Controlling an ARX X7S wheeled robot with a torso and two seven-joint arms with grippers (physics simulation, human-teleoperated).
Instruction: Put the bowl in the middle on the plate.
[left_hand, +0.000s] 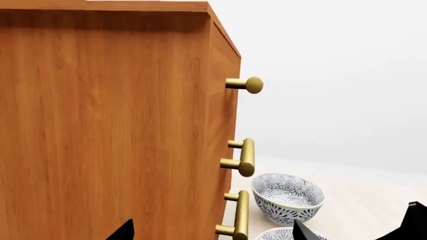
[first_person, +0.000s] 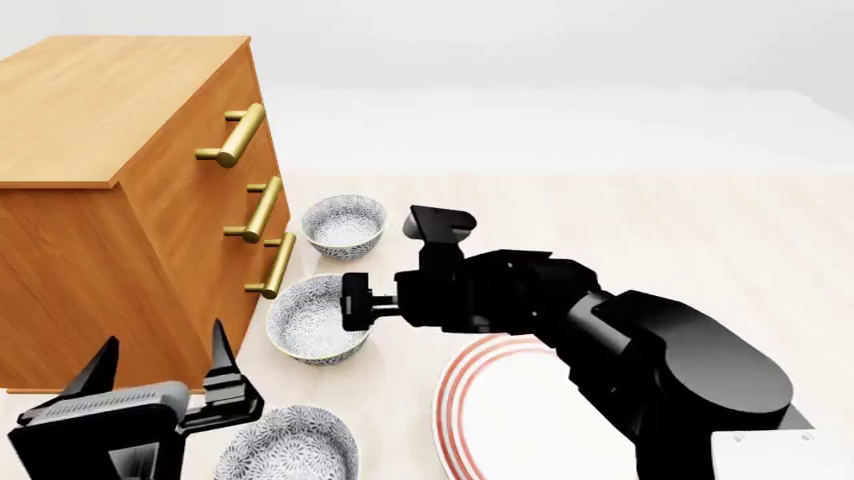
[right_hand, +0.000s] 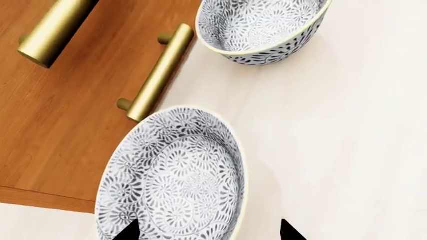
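- Fingertips of the right gripper (right_hand: 208, 231) are spread apart, one tip over the inside of the middle bowl (right_hand: 175, 177) and the other outside its rim, so they straddle the near wall without clamping it yet.
- Left gripper (first_person: 163, 375) hangs beside the dresser (first_person: 114, 190) with its two fingers spread and nothing between them.
- Three patterned bowls stand in a row along the dresser front: the far bowl (first_person: 344, 224), the middle bowl just below the lowest handle (first_person: 274, 266), and the near bowl (first_person: 287, 444) by the left gripper.
- Middle bowl rests on the table, untouched by any neighbour and close to the dresser.
- Plate (first_person: 461, 420), red-ringed, lies farther from the dresser than the bowls, partly hidden under the right arm, with nothing seen on it.
- Progress, as I judge it: reaching is nearly done; gripping, lifting and carrying to the plate remain.
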